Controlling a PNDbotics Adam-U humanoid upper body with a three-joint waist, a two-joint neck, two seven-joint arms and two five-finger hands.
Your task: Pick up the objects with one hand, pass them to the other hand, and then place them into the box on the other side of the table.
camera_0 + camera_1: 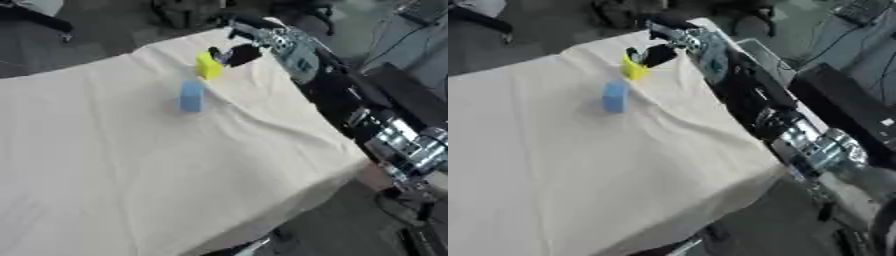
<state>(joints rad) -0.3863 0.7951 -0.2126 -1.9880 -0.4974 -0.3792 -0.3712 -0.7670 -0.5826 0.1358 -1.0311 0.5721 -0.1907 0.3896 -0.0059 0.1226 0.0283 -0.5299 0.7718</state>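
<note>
The right hand (236, 54) reached in along the table's right edge and had its fingers open by the yellow block (208, 65), near the far right corner of the table (105, 165). The blue block (191, 96) stood just beside it, toward the near side. The cloth-covered surface from there to the near and left edges lay open.

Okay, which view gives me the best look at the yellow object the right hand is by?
The left eye view: the yellow object shows most of its face there, with the right hand on its right side. In the right eye view the hand's dark fingers cover more of it. The blue block lies apart on the cloth.
</note>
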